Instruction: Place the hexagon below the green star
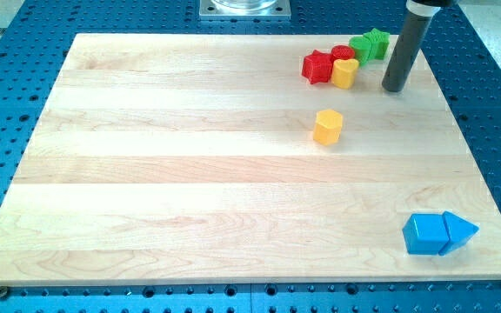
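A yellow hexagon (327, 126) lies alone right of the board's middle. A green star (374, 43) sits near the view's top right, at the right end of a tight cluster. My tip (395, 89) rests on the board just to the right of and below the green star. It is well above and to the right of the yellow hexagon, touching no block.
The cluster also holds a red star (317, 66), a red block (344, 53) and a yellow heart-like block (344, 73). A blue cube (424, 235) and a blue triangle (459, 231) touch each other at the bottom right corner of the wooden board (190, 174).
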### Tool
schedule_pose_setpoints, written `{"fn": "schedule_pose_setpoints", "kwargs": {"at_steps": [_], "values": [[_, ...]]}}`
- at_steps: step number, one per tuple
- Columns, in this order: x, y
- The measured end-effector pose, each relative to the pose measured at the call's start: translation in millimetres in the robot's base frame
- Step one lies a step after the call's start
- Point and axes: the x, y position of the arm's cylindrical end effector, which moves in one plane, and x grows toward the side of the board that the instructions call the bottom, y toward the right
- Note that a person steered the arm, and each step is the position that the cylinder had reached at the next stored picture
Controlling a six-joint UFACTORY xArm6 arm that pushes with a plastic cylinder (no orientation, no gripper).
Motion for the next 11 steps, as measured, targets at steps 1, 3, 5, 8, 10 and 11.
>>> {"fn": "schedule_pose_setpoints", "kwargs": {"at_steps": [1, 3, 5, 8, 10, 11], "values": [[7.6, -20.9], [87.0, -46.4], [85.8, -88.6], [93.0, -129.9], [126.1, -179.7], [78.7, -156.2]]}}
